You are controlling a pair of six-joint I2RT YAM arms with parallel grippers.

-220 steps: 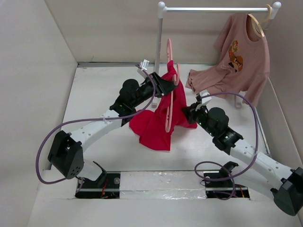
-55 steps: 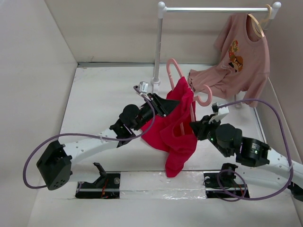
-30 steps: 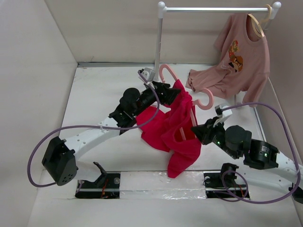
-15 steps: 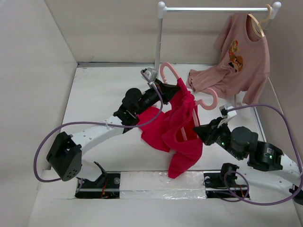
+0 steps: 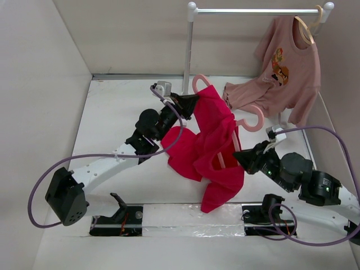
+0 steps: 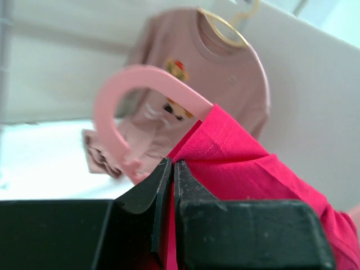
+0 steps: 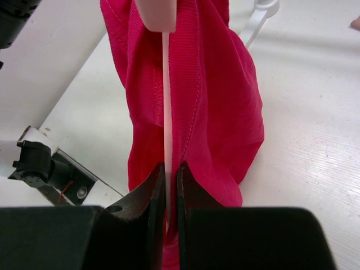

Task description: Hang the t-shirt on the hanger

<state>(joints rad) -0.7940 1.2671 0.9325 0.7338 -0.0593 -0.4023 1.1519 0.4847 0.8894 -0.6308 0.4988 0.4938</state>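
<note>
Left gripper [image 5: 189, 101] is raised over the table [image 5: 112, 124], left of centre. Its jaws are pressed together on a fold at the top edge of the t-shirt [image 5: 208, 140].

The t-shirt is plain bright red, soft, bunched and creased. It is held off the table between the two arms and draped over the hanger [image 5: 256, 125]. A lump sags to the left and a long tail hangs toward the near edge.

The hanger is thin pink plastic. Its curved hook sticks out above the cloth by the left gripper, and one curled end pokes out on the right. Most of the frame is covered by fabric.

Right gripper [image 5: 242, 158] is set low at the shirt's right side, jaws almost together, clamped on the hanger's thin bar.

At far right, a white rail [image 5: 253, 10] on an upright post [image 5: 187, 50] carries a beige hanger [image 5: 308, 28]. A dusty-pink t-shirt [image 5: 284, 73] hangs on it, hem trailing on the table.

In the left wrist view, the left gripper [image 6: 171, 169] is shown shut with red cloth [image 6: 242, 157] between the tips, right beside where the hook [image 6: 157, 79] leaves the fabric. A stitched hem is visible there, which is not resolved from above.

In the right wrist view, the pale bar of the hanger [image 7: 167, 101] runs straight into the right gripper [image 7: 167, 174], with ribbed red cloth [image 7: 219, 84] on both sides. From overhead this grip is in plain view at the cloth's right edge. Both arms and the whole drape are shown only overhead.
</note>
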